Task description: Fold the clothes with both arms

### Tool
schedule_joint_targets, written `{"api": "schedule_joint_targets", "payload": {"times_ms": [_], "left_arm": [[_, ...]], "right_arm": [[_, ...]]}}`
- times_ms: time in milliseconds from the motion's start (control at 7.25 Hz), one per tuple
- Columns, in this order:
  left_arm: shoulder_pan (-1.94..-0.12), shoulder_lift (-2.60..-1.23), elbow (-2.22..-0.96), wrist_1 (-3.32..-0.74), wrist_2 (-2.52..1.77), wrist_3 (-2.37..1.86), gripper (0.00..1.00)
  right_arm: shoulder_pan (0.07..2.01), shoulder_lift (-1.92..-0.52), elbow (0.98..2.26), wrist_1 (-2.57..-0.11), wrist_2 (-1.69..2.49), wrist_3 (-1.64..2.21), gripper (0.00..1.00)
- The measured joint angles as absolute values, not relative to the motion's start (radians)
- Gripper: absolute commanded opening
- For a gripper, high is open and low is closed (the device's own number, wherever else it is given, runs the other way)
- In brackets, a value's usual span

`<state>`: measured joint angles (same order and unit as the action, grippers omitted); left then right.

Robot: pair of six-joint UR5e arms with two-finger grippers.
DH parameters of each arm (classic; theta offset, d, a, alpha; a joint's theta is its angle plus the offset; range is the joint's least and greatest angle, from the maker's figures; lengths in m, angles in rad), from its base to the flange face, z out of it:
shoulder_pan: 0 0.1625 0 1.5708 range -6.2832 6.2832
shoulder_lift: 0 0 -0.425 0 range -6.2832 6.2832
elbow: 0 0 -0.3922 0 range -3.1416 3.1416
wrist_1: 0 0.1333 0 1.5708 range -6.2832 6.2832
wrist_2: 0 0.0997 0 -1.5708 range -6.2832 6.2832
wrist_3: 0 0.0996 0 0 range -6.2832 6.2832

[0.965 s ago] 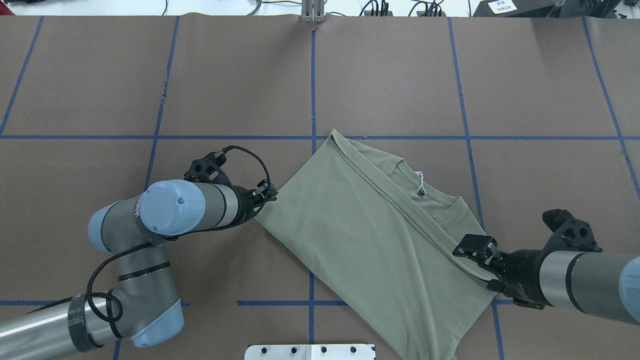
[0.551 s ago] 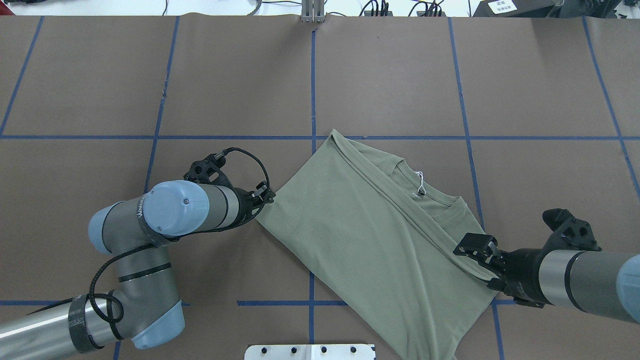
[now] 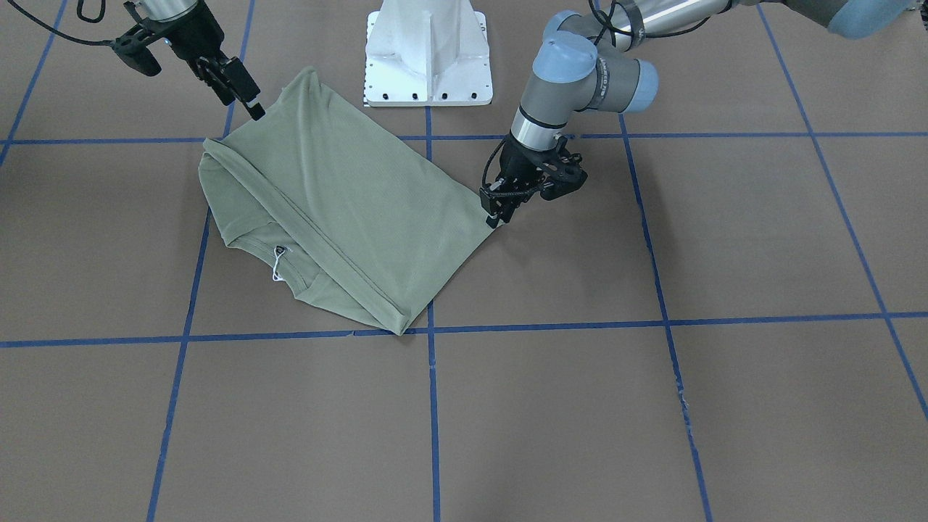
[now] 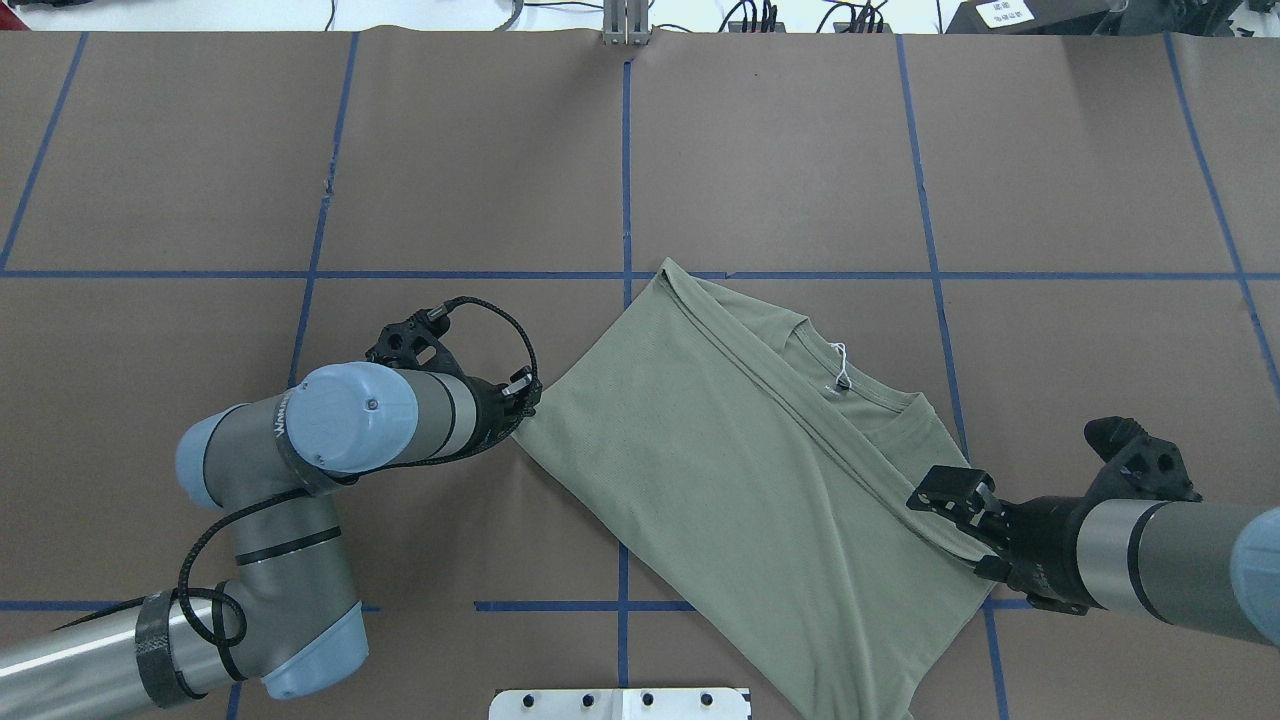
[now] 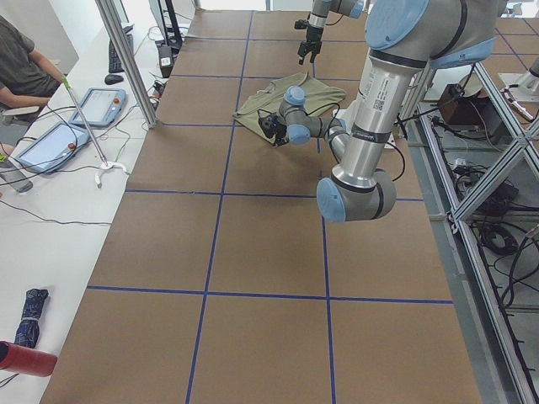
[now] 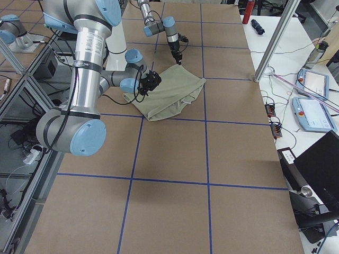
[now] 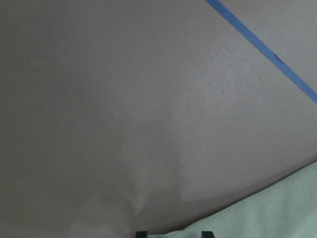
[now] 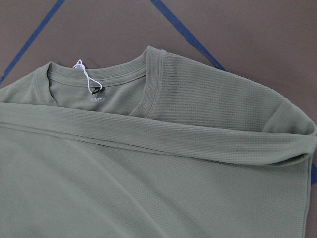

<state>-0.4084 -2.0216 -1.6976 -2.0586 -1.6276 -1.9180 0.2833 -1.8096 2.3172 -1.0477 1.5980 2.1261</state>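
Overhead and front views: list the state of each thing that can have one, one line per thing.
shirt: folded over itself, lying on the table, collar exposed, one part running out of the overhead view at the bottom.
hang tag string: attached at the collar, lying on the fabric.
left gripper: low at the shirt's corner; partly open; whether it is closing cannot be told.
right gripper: at the shirt's opposite edge; wide open, holding nothing.

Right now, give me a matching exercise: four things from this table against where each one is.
Things:
1. left claw
2. right claw
3. hang tag
4. white pedestal

Places:
A. at the shirt's collar
B. at the table's robot-side edge
C. at the shirt corner beside the middle tape line
D. at the shirt edge near the shoulder

Pairs: 1-C, 2-D, 3-A, 4-B
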Motion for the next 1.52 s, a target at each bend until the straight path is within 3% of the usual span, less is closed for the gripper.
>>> {"api": "schedule_joint_targets", "payload": {"times_ms": [551,1103,1378,1516], "left_arm": [[-0.421,-2.011,-1.724,-2.059,-1.630,-1.903,0.00],[-0.542,-1.908,-1.799,-2.068,-1.637,-1.676,0.00],[-0.641,-1.957,-1.682,-2.111,-1.638,-1.598,0.00],[-0.696,-2.032,-1.553,-2.174,-1.639,-1.565,0.00]], "right_arm": [[0.287,-1.791,2.306,-1.048,1.597,2.126,1.00],[0.297,-1.781,2.307,-1.048,1.598,2.126,1.00],[0.308,-1.764,2.306,-1.048,1.599,2.126,1.00],[0.317,-1.762,2.306,-1.048,1.599,2.126,1.00]]}}
